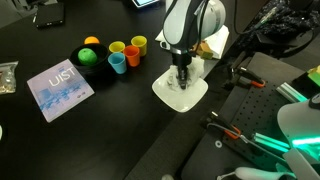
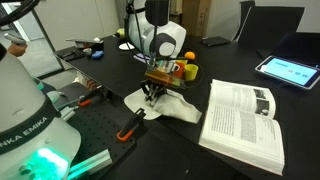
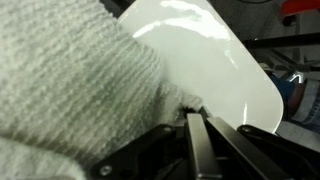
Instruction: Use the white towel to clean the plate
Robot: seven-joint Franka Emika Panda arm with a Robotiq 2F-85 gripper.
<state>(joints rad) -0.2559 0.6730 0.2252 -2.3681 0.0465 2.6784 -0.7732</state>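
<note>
"UIST", seemingly, on the blue booklet (image 1: 60, 88); "NKA EMIKA" on the robot base (image 2: 30, 135)

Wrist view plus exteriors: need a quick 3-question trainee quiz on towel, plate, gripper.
1. True or false: in the wrist view the white towel covers part of the plate.
2. The gripper is: A) wide open above the plate; B) shut on the white towel; C) out of view.
3. Fill in: the plate's colour is ___.
Key: 1 true; 2 B; 3 white.
</note>
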